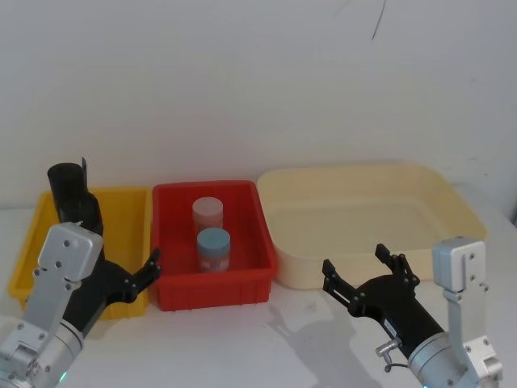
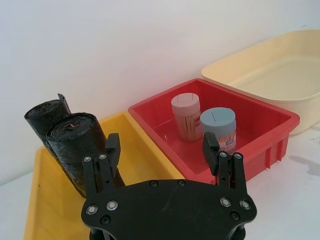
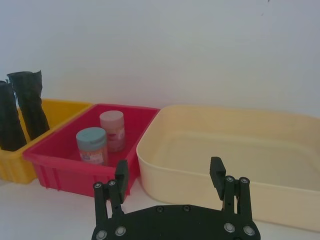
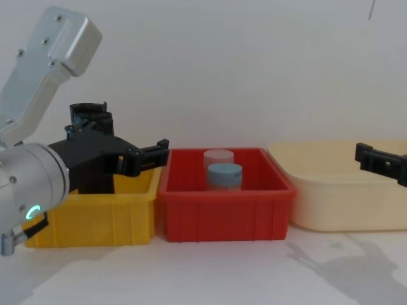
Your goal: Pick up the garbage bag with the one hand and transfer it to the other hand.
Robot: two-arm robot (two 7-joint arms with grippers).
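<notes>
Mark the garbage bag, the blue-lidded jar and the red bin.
garbage bag point(image 2: 70, 150): left wrist view, upper side of roll.
blue-lidded jar point(image 2: 218, 119): left wrist view, lid.
red bin point(image 2: 260, 143): left wrist view, outer wall.

Bright, even light throughout, with soft grey shadows lying on the white table point(image 1: 226, 356).

Our left arm point(image 1: 65, 259) wears a boxy silver housing with small dark screws at its corners. Below the housing is a rounded silver cuff point(image 4: 25, 184) carrying a small green light point(image 4: 30, 211). The left jaws are matte black and rise from a black plate point(image 2: 170, 205) studded with shiny round screw heads. Our right arm point(image 1: 460, 267) has the same silver box, with a thin metal hook point(image 1: 388, 349) at its wrist. The right jaws are black too, on a matching plate point(image 3: 175, 225) dotted with screws.
</notes>
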